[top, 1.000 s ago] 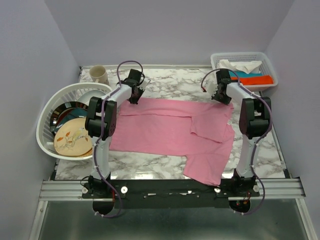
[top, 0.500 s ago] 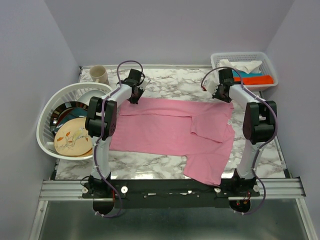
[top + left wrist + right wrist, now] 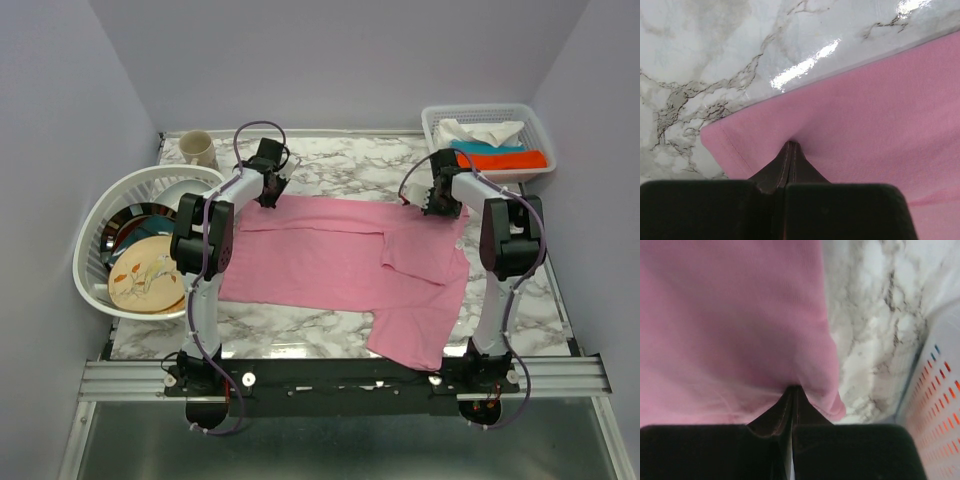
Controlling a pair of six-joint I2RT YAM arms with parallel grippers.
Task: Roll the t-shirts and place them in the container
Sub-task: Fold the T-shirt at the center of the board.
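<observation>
A light-pink t-shirt (image 3: 330, 255) lies spread across the marble table (image 3: 340, 160), with one sleeve folded over its right half and its lower right part reaching the near edge. My left gripper (image 3: 268, 196) is at the shirt's far left corner. In the left wrist view its jaws (image 3: 791, 146) are shut and the pink fabric (image 3: 880, 110) puckers at the tips. My right gripper (image 3: 437, 207) is at the far right corner. In the right wrist view its jaws (image 3: 794, 387) are shut and the fabric (image 3: 730, 315) bulges around them.
A white basket (image 3: 95, 225) with plates stands at the left edge, with a beige mug (image 3: 197, 148) behind it. A white tray basket (image 3: 490, 120) with folded cloths sits at the back right, its wall (image 3: 940, 405) close to my right gripper.
My right gripper swung a little toward the back, then came back down and left onto the shirt's far right corner. The left arm and the shirt's layout look unchanged.
</observation>
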